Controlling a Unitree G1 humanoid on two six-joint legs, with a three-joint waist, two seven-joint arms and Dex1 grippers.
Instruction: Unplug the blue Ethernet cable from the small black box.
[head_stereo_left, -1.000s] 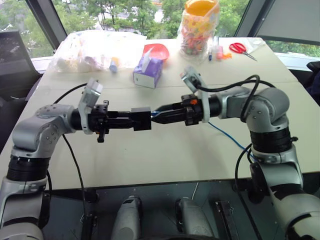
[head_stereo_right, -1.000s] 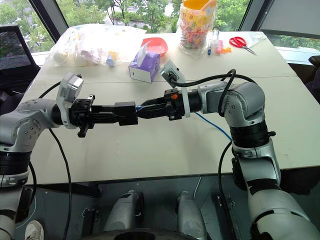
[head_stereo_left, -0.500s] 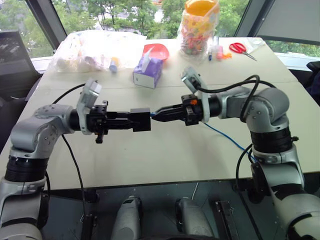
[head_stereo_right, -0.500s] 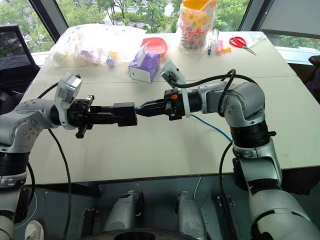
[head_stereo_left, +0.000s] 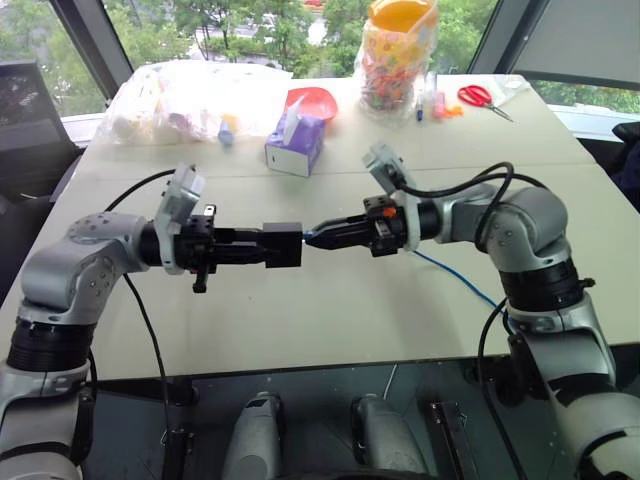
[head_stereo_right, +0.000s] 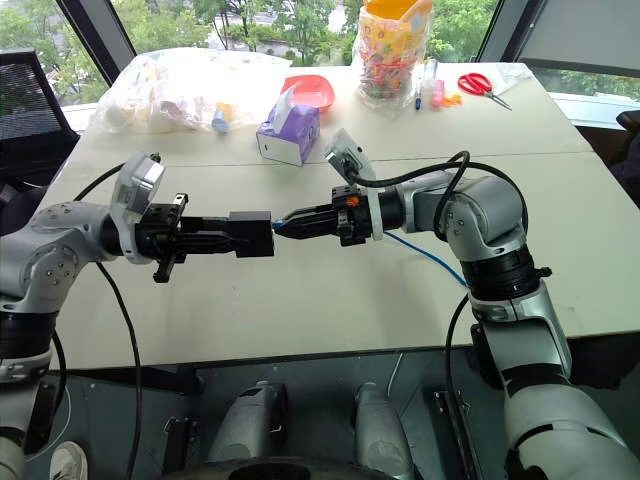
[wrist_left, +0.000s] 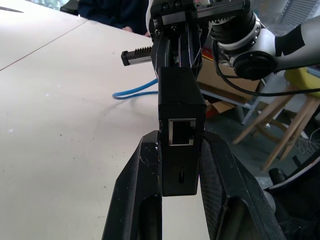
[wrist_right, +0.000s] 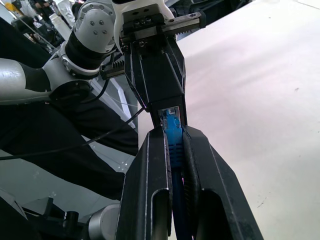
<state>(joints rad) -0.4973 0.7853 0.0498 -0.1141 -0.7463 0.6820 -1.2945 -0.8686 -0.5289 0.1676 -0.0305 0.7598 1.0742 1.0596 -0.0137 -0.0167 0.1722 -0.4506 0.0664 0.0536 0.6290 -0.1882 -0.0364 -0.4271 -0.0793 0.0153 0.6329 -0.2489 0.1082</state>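
The small black box hangs above the table, and my left gripper is shut on it from the left. In the left wrist view the box stands between the fingers with an empty port facing the camera. From the right, my right gripper is shut on the plug end of the blue Ethernet cable, whose clear tip sits at the box's port. I cannot tell whether the plug is still seated. The cable trails under the right arm to the table's front edge.
A purple tissue box, a red bowl, a clear plastic bag, a jar of sweets and red scissors lie along the far side of the table. The near half lies bare under both arms.
The right gripper's fingers have closed onto the cable's plug at the box. The right forearm has sunk slightly. The left gripper and the box have kept still.
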